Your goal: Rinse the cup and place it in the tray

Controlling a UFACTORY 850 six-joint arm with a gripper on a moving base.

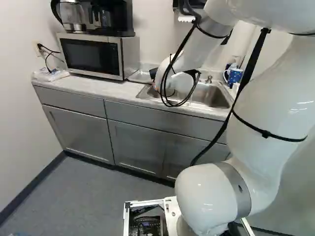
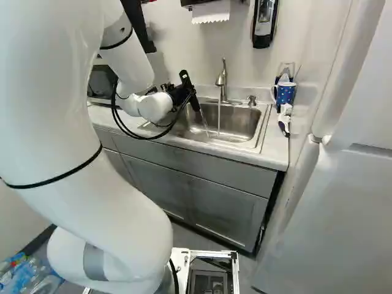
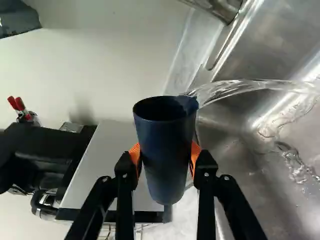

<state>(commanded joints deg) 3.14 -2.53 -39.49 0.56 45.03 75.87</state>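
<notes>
Where our arm point(image 1: 270, 108) runs off the top of both base views, its full shape is lost, and in the L one it hides part of the sink point(image 2: 236, 127). Our gripper point(image 2: 188, 95) is clamped round the dark blue cup point(image 3: 164, 162), orange pads point(image 3: 135, 154) on opp. sides; our wrist mostly covers this grip in the L base view. Cup's tipped over the sink w/ water pouring from its mouth; its inside is too dark for us to make out. Tap point(image 2: 222, 79) is running. Dotted blue mug point(image 2: 285, 94) stands R of it, microwave point(image 1: 93, 56) L, under a black appliance point(image 1: 115, 19), top cut off.
</notes>
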